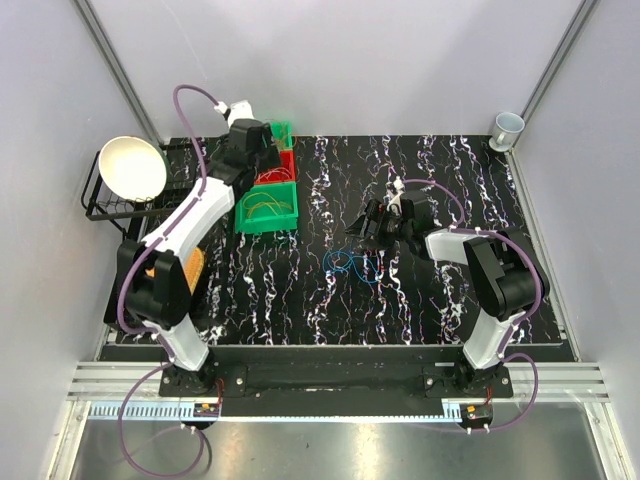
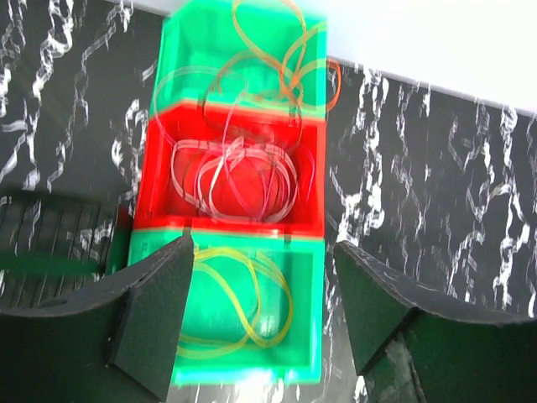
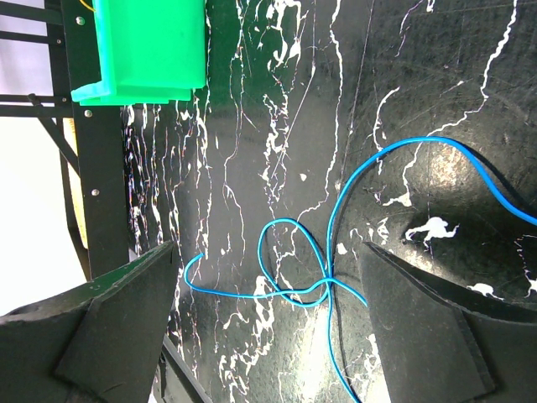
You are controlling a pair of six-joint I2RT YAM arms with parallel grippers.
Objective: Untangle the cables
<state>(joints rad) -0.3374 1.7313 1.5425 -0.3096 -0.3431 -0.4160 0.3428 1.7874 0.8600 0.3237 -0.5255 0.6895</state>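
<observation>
Three bins stand in a row at the back left: a far green bin [image 2: 180, 50] with orange cables [image 2: 289, 63], a red bin [image 2: 168, 180] with red cables [image 2: 239, 176], and a near green bin [image 2: 306, 336] with yellow cables [image 2: 252, 294]. My left gripper [image 2: 264, 311] [image 1: 262, 150] hovers open above them, with nothing between its fingers [image 2: 155, 319]. A blue cable [image 3: 294, 260] [image 1: 348, 264] lies looped and crossed over itself on the black marbled table. My right gripper [image 3: 268, 327] [image 1: 372, 228] is open just above that cable and is not touching it.
A white bowl [image 1: 132, 168] sits on a black wire rack [image 1: 95, 205] at the far left. A cup [image 1: 507, 127] stands at the back right corner. An orange object [image 1: 193, 262] lies by the left arm. The near green bin [image 3: 143, 50] and the rack's edge show in the right wrist view.
</observation>
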